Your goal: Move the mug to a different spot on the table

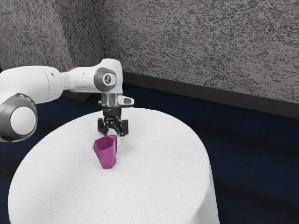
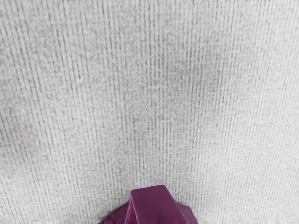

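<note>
**Magenta mug sitting beneath a spread gripper**

White ribbed cloth is covering the round table [image 1: 159, 186], and its near edge is cut off at the bottom of the exterior view. Toward the middle of the tabletop, a little to the exterior view's left, the faceted magenta mug [image 1: 105, 153] is standing upright on the cloth, its open mouth facing up and its body narrowing toward the base. A handle seems to be lying along its right side, though that is hard to make out.

Just above and slightly beyond the mug's rim, the black gripper [image 1: 112, 134] is hanging straight down. Its jaws are standing spread, about as wide as the mug's mouth, and are not pinching anything. In the wrist view, the mug [image 2: 152, 209] is showing as a purple shape right under the hand, with bare cloth lying beyond it.

Behind the gripper, the white arm [image 1: 51, 86] is reaching in from the exterior view's left. Farther back, a dark blue floor [image 1: 252, 154] is surrounding the table, and a speckled grey wall [image 1: 210, 42] with a dark baseboard [image 1: 215, 92] is closing off the far side.
</note>
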Tool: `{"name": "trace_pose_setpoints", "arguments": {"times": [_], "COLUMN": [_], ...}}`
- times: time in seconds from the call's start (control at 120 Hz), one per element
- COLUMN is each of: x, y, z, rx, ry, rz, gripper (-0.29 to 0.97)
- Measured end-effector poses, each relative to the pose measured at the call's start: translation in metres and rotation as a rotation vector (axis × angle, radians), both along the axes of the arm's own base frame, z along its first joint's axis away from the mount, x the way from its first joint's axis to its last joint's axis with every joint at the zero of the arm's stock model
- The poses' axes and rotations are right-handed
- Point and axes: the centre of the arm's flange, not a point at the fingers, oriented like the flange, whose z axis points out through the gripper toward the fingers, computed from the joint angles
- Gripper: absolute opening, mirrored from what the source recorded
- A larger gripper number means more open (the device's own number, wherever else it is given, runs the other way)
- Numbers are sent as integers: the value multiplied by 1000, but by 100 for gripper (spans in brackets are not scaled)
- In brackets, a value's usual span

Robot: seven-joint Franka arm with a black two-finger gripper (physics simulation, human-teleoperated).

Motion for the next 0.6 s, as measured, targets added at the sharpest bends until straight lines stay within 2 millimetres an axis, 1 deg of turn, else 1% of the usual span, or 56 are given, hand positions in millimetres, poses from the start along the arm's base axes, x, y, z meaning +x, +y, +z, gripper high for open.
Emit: {"name": "trace_pose_setpoints", "arguments": {"times": [0.167,0.267,0.35,0.392,0.433,0.5,0.542,0.6], "x": [-1,-3,-3,-8,-16,-33,-46,-61], "y": [-7,-10,-14,-18,-23,-28,-24,-24], "z": [20,39,60,74,93,130,155,183], "rx": [-10,-10,-7,-4,1,17,31,57], "ry": [-22,-45,-79,-98,-123,-184,-228,-288], "rz": [-8,-10,-14,-17,-18,-14,5,23], "gripper": [62,63,63,63,63,64,64,64]}}
